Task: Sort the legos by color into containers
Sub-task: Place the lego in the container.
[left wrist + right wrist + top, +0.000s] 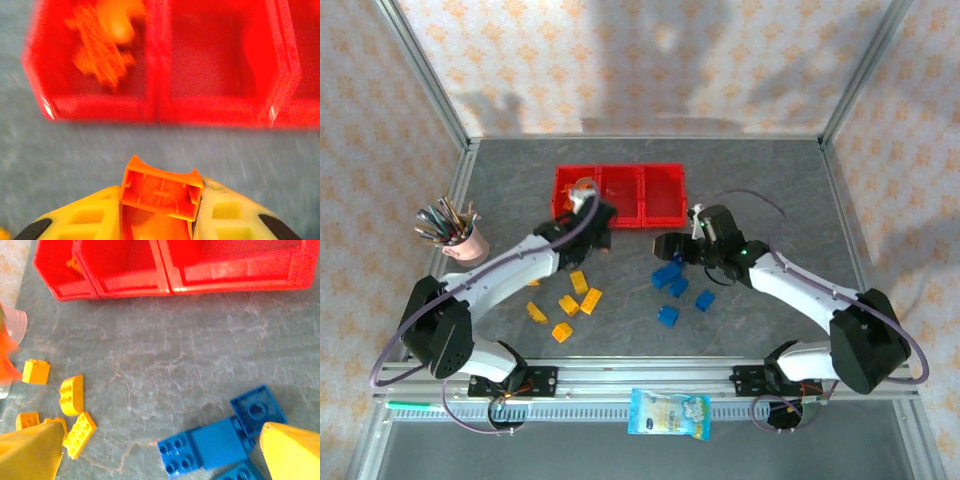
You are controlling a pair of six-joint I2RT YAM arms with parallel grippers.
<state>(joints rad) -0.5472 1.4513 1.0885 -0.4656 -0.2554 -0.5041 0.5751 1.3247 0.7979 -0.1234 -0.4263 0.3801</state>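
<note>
Grey stone-look table (770,200) carries three joined red plastic bins (665,195) at twelve o'clock; the left one holds some orange pieces (100,55). The left gripper (595,222) is clamped on an orange arched brick (161,187) just short of that bin. The right gripper (670,245), fingers wide apart, hovers over the blue bricks (215,440) at five o'clock. The yellow bricks (578,295) at seven o'clock lie unsorted, so most of the work remains.

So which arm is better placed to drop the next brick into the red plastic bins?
Left. The left gripper is shut on an orange curved brick facing the left red bin, which holds orange pieces. The right gripper hangs open above blue bricks.
</note>
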